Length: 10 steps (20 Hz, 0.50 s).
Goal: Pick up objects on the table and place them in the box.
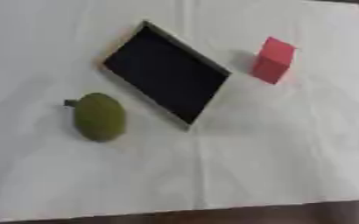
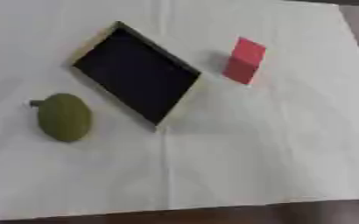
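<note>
One black box [image 1: 166, 72], one red block [image 1: 273, 60], one green fruit [image 1: 99, 117], one white cloth [image 1: 274, 166]

Nothing of the robot's own body shows in either eye view. No arm, hand, cable or marking comes in on any side of the box [image 1: 167, 72], left, right, near or far, so its colours and shapes cannot be told. Around the box only the white-covered bench [image 1: 274, 153], the green fruit and the red block are seen.
</note>
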{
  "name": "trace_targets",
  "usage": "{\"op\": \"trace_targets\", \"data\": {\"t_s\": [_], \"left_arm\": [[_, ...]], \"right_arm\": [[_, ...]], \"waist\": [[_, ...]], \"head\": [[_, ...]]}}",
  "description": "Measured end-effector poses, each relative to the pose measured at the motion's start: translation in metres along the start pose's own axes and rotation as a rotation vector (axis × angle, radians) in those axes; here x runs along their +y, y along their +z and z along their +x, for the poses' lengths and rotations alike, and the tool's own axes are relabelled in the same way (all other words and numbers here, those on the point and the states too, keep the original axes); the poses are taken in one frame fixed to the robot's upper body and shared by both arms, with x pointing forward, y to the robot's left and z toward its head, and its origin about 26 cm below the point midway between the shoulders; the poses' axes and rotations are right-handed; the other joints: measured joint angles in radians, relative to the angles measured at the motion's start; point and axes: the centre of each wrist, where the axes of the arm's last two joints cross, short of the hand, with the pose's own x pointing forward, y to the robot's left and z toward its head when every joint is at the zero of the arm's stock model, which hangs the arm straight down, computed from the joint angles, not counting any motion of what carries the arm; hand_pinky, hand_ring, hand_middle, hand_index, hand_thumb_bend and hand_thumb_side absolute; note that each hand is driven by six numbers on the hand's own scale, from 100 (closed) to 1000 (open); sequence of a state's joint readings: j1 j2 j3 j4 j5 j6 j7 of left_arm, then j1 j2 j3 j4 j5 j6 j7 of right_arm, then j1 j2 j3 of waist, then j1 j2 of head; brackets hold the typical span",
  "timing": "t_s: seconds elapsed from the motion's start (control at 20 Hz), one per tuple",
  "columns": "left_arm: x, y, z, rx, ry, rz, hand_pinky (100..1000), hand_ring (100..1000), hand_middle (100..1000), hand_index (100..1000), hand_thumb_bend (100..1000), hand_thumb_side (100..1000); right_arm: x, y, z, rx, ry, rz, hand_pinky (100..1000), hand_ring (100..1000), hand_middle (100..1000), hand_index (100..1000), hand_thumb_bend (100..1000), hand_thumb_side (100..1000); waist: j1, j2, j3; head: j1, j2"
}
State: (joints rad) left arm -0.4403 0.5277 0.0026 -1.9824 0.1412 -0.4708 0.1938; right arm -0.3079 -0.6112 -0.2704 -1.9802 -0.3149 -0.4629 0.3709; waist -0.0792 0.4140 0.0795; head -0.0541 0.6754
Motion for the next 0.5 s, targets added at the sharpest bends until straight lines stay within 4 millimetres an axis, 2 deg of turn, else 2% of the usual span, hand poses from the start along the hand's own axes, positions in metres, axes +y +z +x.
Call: {"op": "trace_targets", "data": {"t_s": [0.35,0.5], "left_arm": [[0.0,0.0,0.0,0.002,0.002,-0.001,752,762,737,839,100,606],[0.0,0.0002,0.0,0.002,0.002,-0.001,752,762,737,839,100,611]], "right_arm": [[-0.0008,-0.0008,0.0004,-0.006,0.006,0.006,996,982,691,804,100,470],[-0.0064,-0.0085,0.0033,-0.022,0.049,0.056,972,981,707,814,100,470]], "waist": [[0.0,0.0,-0.002],[-0.001,0.0,-0.003]], "head": [[-0.001,0.0],[-0.001,0.0]]}}
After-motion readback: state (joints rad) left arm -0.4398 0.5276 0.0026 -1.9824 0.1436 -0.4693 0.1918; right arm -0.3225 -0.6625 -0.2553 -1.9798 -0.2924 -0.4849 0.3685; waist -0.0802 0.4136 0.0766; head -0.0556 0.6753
